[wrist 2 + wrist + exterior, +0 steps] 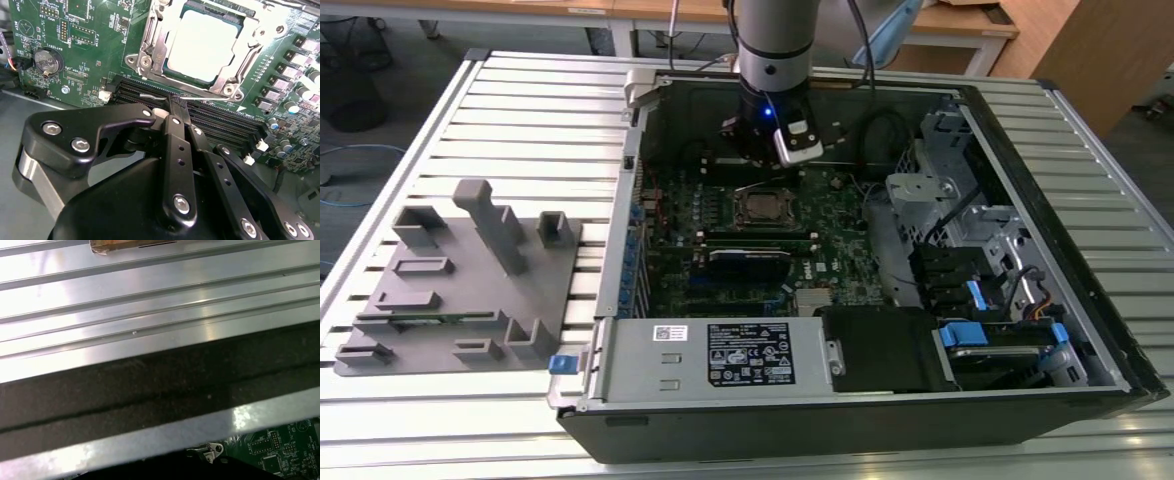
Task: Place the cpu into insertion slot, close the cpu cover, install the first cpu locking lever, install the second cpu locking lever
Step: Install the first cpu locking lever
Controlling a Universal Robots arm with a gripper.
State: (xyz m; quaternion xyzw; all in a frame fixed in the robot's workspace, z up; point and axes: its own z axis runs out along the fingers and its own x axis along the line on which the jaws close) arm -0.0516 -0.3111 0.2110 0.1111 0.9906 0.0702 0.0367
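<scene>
- The gripper (173, 102) has its two black fingers (176, 150) pressed together. The tips meet right at a thin silvery locking lever (212, 99). I cannot tell whether the wire is pinched between them or only touched.
- That lever runs along the socket edge facing the gripper, between the socket and the long black memory slots (225, 122). The tips seem to sit where a push on the wire would work it.
- Just beyond the tips, the cpu (202, 45) lies flat in the insertion slot (738, 212). The cpu cover (150, 47) is folded down around it as a frame, so placing and closing look done.
- Around the socket is the green circuit board (100, 30), with a coin battery (47, 61) and small white printed markings, left unread here.
- In the exterior view the board lies inside an open computer case (854, 430) on a slatted metal table (427, 430).
- The power supply box (627, 360) carries a black and white label (747, 353). A grey parts holder (454, 290) stands at the exterior view's left.
</scene>
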